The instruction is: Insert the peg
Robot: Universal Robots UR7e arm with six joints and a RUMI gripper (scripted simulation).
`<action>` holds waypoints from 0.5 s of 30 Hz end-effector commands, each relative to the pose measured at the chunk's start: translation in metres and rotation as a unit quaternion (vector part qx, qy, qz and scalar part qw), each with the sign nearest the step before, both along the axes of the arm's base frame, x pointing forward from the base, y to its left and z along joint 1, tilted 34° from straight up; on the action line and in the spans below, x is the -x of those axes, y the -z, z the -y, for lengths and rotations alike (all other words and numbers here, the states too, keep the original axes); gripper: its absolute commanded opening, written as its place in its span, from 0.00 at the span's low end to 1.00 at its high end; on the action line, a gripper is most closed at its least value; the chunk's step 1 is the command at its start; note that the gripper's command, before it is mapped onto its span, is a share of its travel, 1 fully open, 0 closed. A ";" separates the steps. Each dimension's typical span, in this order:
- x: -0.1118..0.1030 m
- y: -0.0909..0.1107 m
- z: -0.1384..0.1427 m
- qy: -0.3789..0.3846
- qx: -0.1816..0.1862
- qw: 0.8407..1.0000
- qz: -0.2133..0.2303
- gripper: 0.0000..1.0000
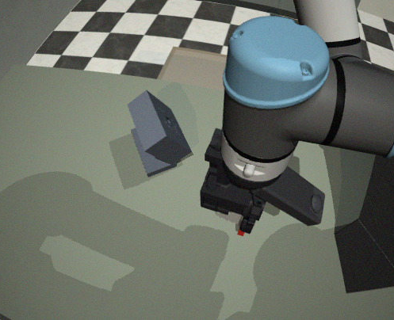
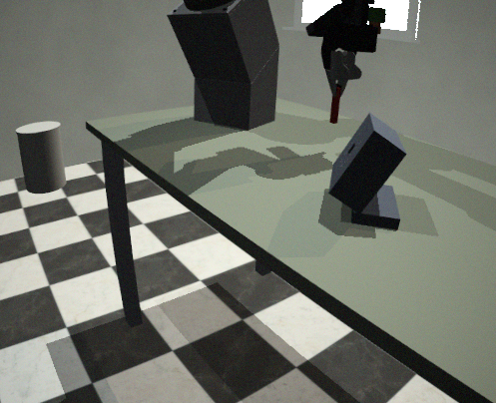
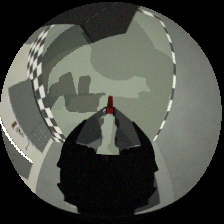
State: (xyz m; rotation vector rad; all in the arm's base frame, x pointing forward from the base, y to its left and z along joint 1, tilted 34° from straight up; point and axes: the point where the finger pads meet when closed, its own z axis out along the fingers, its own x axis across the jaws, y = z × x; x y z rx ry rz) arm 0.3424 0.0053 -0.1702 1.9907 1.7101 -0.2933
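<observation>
My gripper [image 1: 242, 226] [image 2: 339, 89] [image 3: 109, 107] is shut on the red peg [image 1: 240, 233] [image 2: 334, 107] [image 3: 109, 104], which hangs upright from the fingertips above the green table [image 1: 63, 206] [image 2: 428, 279]. The sloped panel [image 1: 158, 128] [image 2: 367, 162] is a blue-grey block tilted on a flat base. Its hole [image 1: 167, 119] [image 2: 351, 148] shows as a small dark spot on the sloped face. The panel stands apart from the gripper, to its left and farther back in the top view. In the wrist view the panel is out of sight.
The arm's dark pedestal [image 2: 234, 65] [image 1: 373, 238] stands on the table. A grey cylinder [image 2: 41, 156] stands on the checkered floor beside the table. The table's front edge [image 2: 278, 264] runs diagonally in the exterior view.
</observation>
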 end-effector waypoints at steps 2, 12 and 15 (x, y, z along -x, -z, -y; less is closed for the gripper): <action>0.001 0.002 0.002 0.009 -0.008 1.000 -0.002 0.00; 0.002 0.004 0.004 0.022 -0.020 1.000 -0.006 0.00; 0.003 0.005 0.005 0.027 -0.025 0.999 -0.008 0.00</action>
